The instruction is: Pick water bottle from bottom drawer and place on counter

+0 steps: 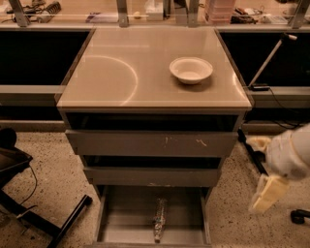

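Note:
The water bottle point(159, 219) lies lengthwise on the floor of the pulled-out bottom drawer point(125, 220), near its middle. The counter point(121, 72) is the beige top of the cabinet, with a curved arc mark on its left side. My gripper point(262, 168) hangs to the right of the cabinet, level with the lower drawers, above and right of the bottle. Its cream fingers point(267, 193) are spread apart with nothing between them.
A white bowl point(191, 70) sits on the right part of the counter. Two upper drawers point(150, 143) stick out slightly above the bottom one. A cluttered shelf point(145, 12) runs along the back. A black chair base point(29, 213) is on the floor at left, a stand leg point(252, 155) at right.

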Controlling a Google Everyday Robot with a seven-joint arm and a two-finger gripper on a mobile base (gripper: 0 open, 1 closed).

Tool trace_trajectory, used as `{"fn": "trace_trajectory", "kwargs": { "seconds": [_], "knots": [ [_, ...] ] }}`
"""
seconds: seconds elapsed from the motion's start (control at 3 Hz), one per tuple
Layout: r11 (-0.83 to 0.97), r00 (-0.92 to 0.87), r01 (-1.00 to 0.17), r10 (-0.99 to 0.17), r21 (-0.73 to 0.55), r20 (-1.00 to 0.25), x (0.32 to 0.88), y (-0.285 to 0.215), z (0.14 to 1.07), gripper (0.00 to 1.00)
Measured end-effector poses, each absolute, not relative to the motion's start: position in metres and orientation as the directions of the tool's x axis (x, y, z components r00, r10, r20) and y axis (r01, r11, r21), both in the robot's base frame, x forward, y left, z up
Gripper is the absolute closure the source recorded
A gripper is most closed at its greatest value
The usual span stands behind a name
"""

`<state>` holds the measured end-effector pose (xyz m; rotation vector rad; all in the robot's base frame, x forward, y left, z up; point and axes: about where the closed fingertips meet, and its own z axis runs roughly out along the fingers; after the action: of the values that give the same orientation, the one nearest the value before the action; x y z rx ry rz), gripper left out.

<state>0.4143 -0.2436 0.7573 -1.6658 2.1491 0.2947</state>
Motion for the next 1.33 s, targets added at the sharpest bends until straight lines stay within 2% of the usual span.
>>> {"fn": "trace_trajectory", "kwargs": {
  "seconds": [0.67,1.0,1.33],
  "knots": [
    [0.448,-0.425,-0.888,-0.711,0.104,-0.56,0.395,-0.265,0.546,0.0],
    [0.534,-0.523,-0.827,-0.618,0.174,-0.587,0.392,-0.275,0.472,0.0],
    [0.553,-0.575,-0.797,-0.575,0.242,-0.582,0.39,-0.27,0.426,0.0]
  ]
}}
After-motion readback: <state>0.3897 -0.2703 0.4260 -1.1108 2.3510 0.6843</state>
